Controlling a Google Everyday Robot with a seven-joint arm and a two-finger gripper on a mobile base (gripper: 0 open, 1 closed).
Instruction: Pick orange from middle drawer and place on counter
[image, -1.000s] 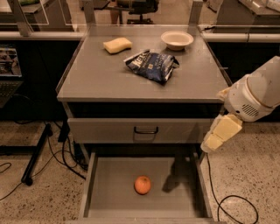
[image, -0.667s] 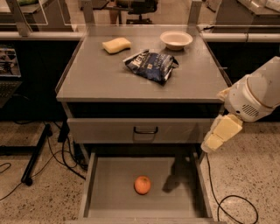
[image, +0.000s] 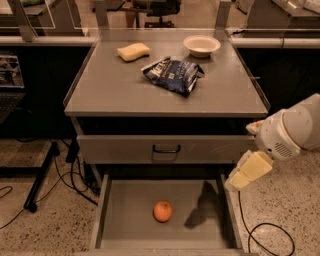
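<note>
The orange (image: 162, 211) lies on the flat floor of the open middle drawer (image: 127, 212), near the middle of it. My gripper (image: 241, 178) hangs at the right, outside and above the drawer's right wall, right of and higher than the orange. It holds nothing that I can see. Its shadow falls on the drawer floor just right of the orange. The counter (image: 125, 90) is the grey top above the drawers.
On the counter lie a pale yellow sponge (image: 133, 51), a white bowl (image: 201, 45) and a dark blue chip bag (image: 171, 74). A closed drawer front with a black handle (image: 166, 148) sits above the open drawer. Cables (image: 65, 175) run over the floor on both sides.
My gripper and arm have moved down a little at the right of the cabinet. The orange and the drawer have not moved.
</note>
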